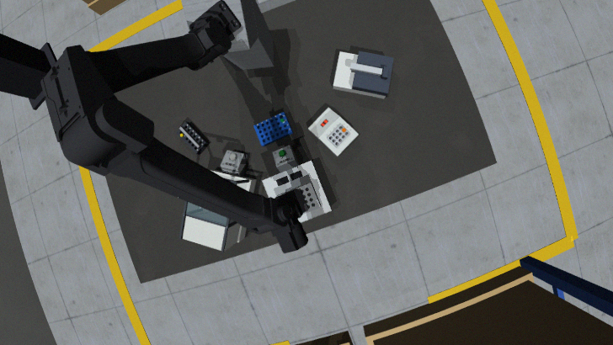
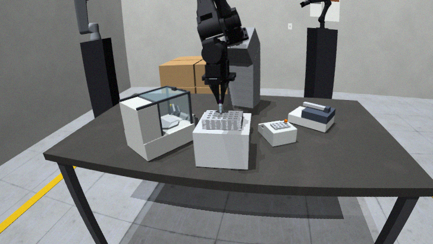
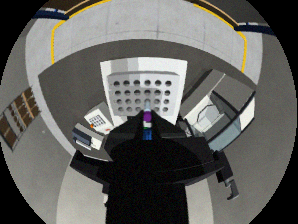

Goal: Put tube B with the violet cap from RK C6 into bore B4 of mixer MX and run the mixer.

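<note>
My gripper [image 2: 220, 97] points straight down over the mixer MX [image 2: 222, 142] and is shut on tube B [image 2: 220, 106], a thin tube with a violet cap. The tube hangs upright, and its lower end meets the top of the mixer's grey bored block [image 2: 222, 119] at a bore on the side nearest the arm. I cannot tell how deep it sits. In the wrist view the violet cap [image 3: 147, 121] shows between my fingers, just in front of the block [image 3: 145, 92]. From above, my wrist [image 1: 291, 209] hides the tube over the mixer [image 1: 300, 185]. The green START key [image 1: 281, 152] is on the mixer's front.
The glass-walled balance [image 2: 154, 119] stands close to the mixer's left in the front view. The dry block [image 2: 277, 131] and the spectrophotometer [image 2: 311, 116] stand to its right. The blue rack RK [image 1: 273, 128] and the black magnet block [image 1: 194, 135] show from above.
</note>
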You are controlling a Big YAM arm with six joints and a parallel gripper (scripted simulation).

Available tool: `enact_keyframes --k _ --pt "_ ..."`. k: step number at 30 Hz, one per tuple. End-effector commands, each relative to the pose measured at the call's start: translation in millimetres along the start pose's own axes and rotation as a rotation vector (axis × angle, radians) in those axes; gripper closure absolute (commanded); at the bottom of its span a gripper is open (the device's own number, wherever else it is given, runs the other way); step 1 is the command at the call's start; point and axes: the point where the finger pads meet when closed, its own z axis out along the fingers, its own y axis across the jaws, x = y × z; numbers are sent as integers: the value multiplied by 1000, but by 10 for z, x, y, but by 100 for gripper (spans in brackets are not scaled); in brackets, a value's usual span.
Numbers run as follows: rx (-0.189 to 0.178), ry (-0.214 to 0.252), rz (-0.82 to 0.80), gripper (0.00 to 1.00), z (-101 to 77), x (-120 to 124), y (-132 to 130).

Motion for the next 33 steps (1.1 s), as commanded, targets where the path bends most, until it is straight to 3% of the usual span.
enact_keyframes --k 1,4,5,33 --pt "-3 -51 1 91 -112 -261 -2" --pt "-3 -53 1 91 -117 -264 -2" --pt "-1 -34 5 91 -82 -160 -11" --pt "-1 -34 5 91 -82 -150 -9"
